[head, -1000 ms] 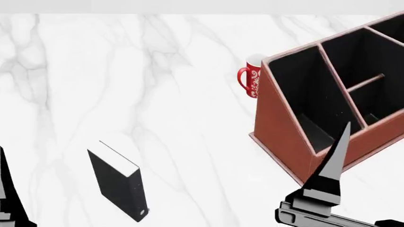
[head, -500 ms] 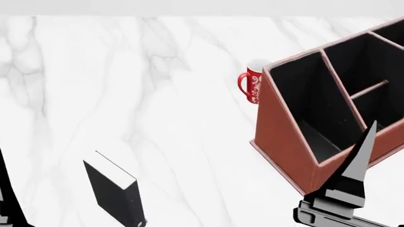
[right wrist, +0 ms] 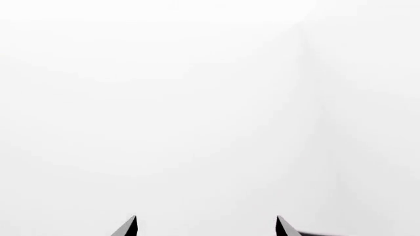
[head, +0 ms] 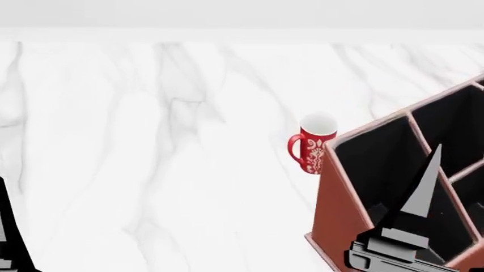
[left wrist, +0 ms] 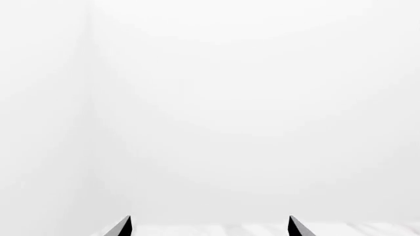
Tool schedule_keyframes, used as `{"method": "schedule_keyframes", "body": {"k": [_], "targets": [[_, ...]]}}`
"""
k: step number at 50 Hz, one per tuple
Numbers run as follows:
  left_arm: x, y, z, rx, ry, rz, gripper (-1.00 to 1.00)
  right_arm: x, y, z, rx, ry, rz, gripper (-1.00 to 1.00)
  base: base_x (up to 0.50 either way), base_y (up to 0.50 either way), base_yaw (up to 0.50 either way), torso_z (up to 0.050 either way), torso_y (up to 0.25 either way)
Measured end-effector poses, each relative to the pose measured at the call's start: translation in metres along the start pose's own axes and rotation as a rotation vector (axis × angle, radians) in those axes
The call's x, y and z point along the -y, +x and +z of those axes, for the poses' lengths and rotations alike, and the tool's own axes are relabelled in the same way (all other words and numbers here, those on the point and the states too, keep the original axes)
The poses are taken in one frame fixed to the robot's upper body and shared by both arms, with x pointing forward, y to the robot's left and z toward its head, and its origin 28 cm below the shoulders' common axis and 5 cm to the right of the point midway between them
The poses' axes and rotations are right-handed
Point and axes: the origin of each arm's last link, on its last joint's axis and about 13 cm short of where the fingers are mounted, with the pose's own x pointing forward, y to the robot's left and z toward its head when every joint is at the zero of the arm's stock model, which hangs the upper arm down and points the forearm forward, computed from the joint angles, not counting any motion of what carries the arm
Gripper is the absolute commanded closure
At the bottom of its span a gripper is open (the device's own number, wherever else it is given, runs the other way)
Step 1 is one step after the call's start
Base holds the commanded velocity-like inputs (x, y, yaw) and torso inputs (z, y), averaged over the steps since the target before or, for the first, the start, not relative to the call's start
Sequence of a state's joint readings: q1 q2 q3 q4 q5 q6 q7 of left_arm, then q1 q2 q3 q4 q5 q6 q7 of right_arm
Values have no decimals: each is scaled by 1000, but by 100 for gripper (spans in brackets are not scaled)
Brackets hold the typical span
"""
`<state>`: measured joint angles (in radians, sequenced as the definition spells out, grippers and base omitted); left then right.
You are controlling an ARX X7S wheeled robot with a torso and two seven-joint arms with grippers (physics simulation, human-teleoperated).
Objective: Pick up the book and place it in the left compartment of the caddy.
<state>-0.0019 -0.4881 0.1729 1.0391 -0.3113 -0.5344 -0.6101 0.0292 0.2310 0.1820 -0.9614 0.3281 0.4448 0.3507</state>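
The book is out of view in every current frame. The caddy (head: 336, 221), reddish-brown with a black interior and pale trim, stands at the right edge of the head view, partly cut off. Its nearest long black section (head: 378, 164) is the left compartment. One grey finger (head: 422, 187) of my right gripper rises in front of the caddy. In the right wrist view my right gripper (right wrist: 205, 227) is open and empty, facing plain white. My left gripper (left wrist: 210, 227) is open and empty too, over the white table. My left arm (head: 9, 238) shows at the lower left.
A red-and-white mug (head: 314, 143) stands on the white marble table (head: 151, 141), just behind the caddy's near left corner. The table's far edge (head: 226, 34) runs across the top of the head view.
The head view has swung upward: the mug and caddy have slid down the picture, and the book has dropped out of its lower edge. The right finger stays in front of the caddy.
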Motion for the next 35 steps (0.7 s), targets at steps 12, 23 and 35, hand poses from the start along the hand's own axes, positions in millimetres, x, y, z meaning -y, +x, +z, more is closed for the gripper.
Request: {"method": "schedule_keyframes", "body": {"k": [12,23,35], "targets": [[0,0,0,0,0,0,-100,-1,0,0,5,22,14,-100,143,-5,0,0,1],[0,0,0,0,1,3,-100,-1,-2,1,9,60,31,-100,0,-488,0,0,0],[0,0,-1,-2,-2,3,-100,-1,-2,1,12,76,37,-100,0,-500,0,0,0]]}}
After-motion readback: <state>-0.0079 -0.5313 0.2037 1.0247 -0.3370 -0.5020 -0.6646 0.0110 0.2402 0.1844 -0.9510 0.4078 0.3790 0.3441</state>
